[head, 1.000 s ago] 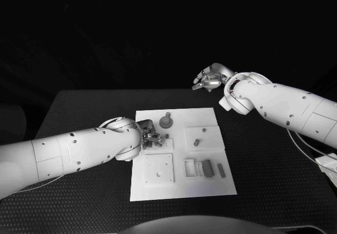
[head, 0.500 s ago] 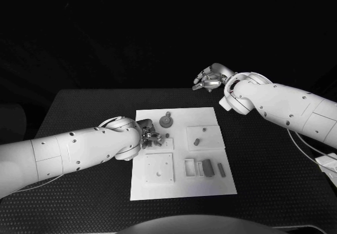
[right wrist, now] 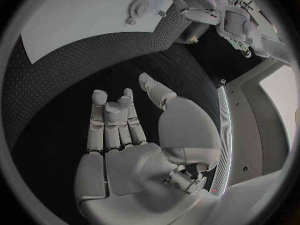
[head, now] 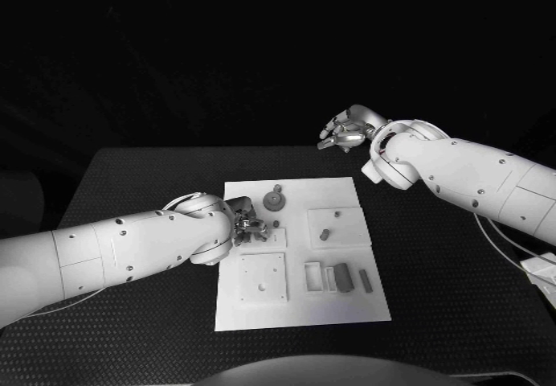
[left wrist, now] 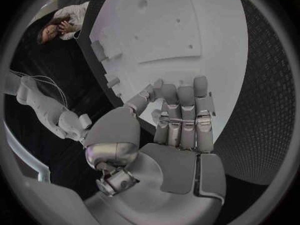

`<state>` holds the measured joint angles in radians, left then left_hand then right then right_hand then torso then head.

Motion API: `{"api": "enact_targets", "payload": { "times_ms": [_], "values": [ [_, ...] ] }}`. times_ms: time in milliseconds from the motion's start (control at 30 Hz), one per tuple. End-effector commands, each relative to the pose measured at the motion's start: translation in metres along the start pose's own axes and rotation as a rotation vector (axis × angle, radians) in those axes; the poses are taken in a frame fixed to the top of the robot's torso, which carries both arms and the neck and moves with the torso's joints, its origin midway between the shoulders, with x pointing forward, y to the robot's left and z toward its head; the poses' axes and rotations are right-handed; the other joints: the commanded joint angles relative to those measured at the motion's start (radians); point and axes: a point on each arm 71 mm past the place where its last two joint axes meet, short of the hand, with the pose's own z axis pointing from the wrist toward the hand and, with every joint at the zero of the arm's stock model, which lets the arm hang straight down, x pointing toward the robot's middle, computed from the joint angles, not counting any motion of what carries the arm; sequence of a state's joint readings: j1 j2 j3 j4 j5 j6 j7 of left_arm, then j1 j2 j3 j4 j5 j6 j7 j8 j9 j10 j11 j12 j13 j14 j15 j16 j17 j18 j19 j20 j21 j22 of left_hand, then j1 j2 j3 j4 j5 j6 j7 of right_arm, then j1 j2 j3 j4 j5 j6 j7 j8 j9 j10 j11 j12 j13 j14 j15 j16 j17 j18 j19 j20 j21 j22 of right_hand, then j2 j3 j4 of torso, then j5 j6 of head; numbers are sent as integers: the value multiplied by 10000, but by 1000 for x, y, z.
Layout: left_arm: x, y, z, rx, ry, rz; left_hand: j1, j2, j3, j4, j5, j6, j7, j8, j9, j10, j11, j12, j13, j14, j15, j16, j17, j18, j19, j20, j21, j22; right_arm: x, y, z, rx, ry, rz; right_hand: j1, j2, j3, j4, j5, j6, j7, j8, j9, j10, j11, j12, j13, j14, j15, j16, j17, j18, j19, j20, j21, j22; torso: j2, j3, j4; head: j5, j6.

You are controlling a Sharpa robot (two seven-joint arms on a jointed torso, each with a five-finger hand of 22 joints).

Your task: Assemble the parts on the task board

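Note:
The white task board point(head: 348, 310) lies in the middle of the black table. On it are a round toothed part point(head: 275, 199), a small part point(head: 325, 235) on a raised square, and two bars point(head: 342, 278) near the right edge. My left hand point(head: 247, 225) hangs low over the board's left side with its fingers point(left wrist: 181, 115) curled down toward the board point(left wrist: 181, 30); whether they hold anything is hidden. My right hand point(head: 345, 129) is raised beyond the table's far edge, fingers point(right wrist: 112, 115) apart and palm empty. The right wrist view also shows the board point(right wrist: 75, 25) and the toothed part point(right wrist: 139, 7).
A square plate with a hole point(head: 263, 277) is fixed at the board's near left. Black table point(head: 139, 185) surrounds the board on all sides. White cables point(head: 516, 249) trail at the table's right edge.

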<state>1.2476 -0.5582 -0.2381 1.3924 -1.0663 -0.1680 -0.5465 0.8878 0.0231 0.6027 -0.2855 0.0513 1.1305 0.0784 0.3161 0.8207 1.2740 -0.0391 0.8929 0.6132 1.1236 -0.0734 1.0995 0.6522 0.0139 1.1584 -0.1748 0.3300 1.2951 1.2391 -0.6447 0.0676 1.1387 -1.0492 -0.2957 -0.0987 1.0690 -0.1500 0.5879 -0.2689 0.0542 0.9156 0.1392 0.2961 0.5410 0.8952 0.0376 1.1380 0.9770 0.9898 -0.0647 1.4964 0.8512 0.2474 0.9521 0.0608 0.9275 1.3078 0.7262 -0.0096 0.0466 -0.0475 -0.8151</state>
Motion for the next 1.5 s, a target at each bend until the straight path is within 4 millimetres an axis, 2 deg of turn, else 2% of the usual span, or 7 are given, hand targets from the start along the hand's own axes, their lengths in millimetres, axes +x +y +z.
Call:
{"api": "enact_targets", "payload": {
  "times_ms": [33, 1367, 1500],
  "values": [
    [4, -2, 0, 69, 214, 150, 189, 138, 47, -17, 24, 691, -626, 14, -1, 472, -509, 49, -12, 10, -52, 55, -19, 78, 45, -3, -41, 10, 1, 1, 0, -82, 143, -5, -1, 97, -44, -19, -41, -21, 69, -30, 8, -73, 6, -11, -15, -86, -6, -24, -17, 144, -65, -22, -35, 102, 4, 5, -8, -2, 4],
    [11, -4, 3, 178, 532, 392, -30, -74, 34, 138, 141, 1068, -732, 99, -166, 616, -586, 385, 39, 122, -81, 336, -196, 102, 254, -45, -82, 131, 3, 0, 0, -51, 253, -10, -34, 76, -62, -20, -41, -35, 74, -38, 9, -90, 10, -10, -24, -101, -3, -24, -22, 144, -79, -15, -45, 107, 4, 6, -2, -32, -66],
    [11, -4, 3, 195, 530, 440, -43, -121, 56, 141, 310, 1134, -758, 126, -193, 636, -612, 479, 65, 147, -92, 431, -225, 113, 309, -54, -76, 183, 3, -1, 0, -41, 260, -11, -36, 76, -62, -20, -41, -36, 74, -39, 9, -91, 11, -10, -24, -103, -3, -25, -23, 144, -80, -14, -46, 107, 4, 8, -4, -33, -71]
  ]
}}
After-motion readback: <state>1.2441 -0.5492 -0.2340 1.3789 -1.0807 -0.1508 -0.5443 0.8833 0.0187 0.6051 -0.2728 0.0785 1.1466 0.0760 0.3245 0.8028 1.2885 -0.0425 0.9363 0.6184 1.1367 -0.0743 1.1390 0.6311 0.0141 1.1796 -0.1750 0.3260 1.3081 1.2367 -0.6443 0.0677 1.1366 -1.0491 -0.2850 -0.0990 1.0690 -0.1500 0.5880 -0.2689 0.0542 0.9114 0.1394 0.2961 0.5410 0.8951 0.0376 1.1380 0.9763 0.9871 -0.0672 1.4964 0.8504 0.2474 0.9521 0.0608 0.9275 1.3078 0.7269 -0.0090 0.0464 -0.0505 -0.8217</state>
